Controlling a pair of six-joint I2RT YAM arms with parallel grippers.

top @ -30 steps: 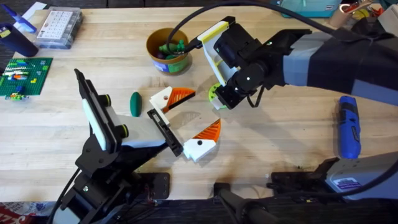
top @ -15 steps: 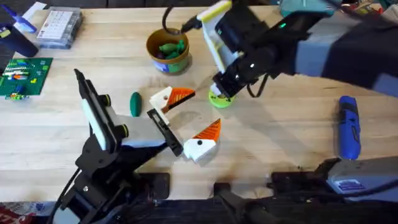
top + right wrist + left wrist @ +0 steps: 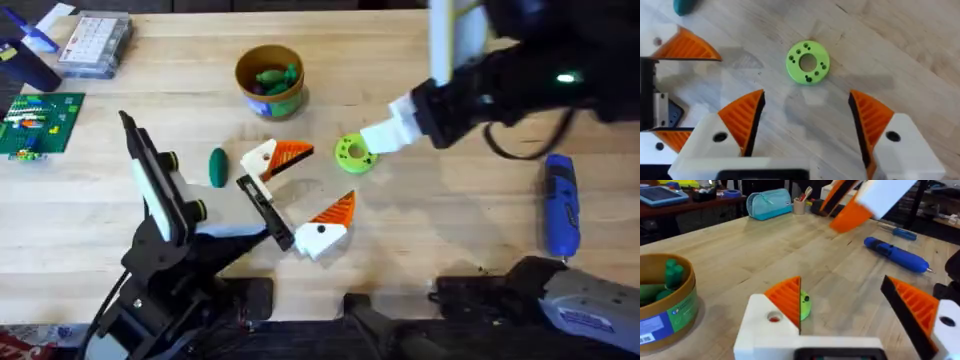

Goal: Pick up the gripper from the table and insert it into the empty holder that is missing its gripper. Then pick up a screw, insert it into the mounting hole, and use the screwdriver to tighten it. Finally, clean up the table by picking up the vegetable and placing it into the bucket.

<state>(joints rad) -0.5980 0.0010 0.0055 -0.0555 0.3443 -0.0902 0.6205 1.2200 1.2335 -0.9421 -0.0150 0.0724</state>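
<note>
Jaws of the right gripper [image 3: 805,125] stood wide and empty above the green ring [image 3: 808,62], which lay flat on the worktop [image 3: 450,230] just ahead of them. Left gripper [image 3: 300,195], also open and empty, sat near the ring's other side.

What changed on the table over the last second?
The right gripper let go of the green ring and rose, swinging toward the right side of the table; its fingers now stand open above the ring. The ring lies flat where it was set down. Unchanged: the left gripper open near the middle, the screwdriver, the bucket and the dark green piece.
</note>
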